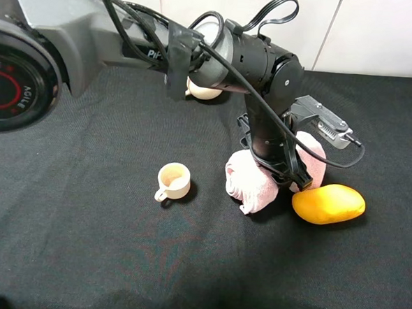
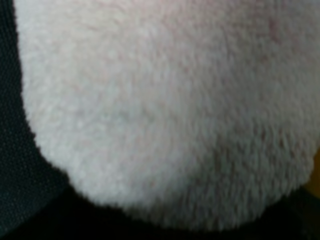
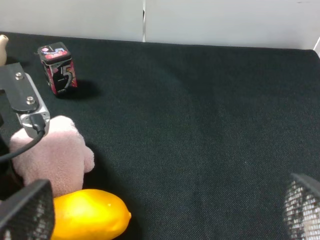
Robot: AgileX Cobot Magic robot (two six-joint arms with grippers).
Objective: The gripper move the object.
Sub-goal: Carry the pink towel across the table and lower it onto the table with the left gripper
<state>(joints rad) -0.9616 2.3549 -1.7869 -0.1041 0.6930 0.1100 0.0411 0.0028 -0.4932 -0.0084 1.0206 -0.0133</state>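
Note:
The pink terry towel (image 1: 249, 186) lies on the black cloth, pinched in its middle into two lobes. My left gripper (image 1: 283, 172), a black claw on the thick black-and-grey arm, reaches across from the left and is closed around that middle. In the left wrist view the towel (image 2: 165, 105) fills the frame and the fingers are hidden. My right gripper (image 3: 165, 202) is open and empty, high over the cloth to the right of the towel (image 3: 52, 157).
A yellow mango-shaped thing (image 1: 329, 204) lies touching the towel's right lobe; it also shows in the right wrist view (image 3: 87, 217). A cream cup (image 1: 174, 181) stands to the left. A cream teapot (image 1: 203, 92) sits partly hidden behind the arm. A small dark tin (image 3: 58, 69) stands at the back.

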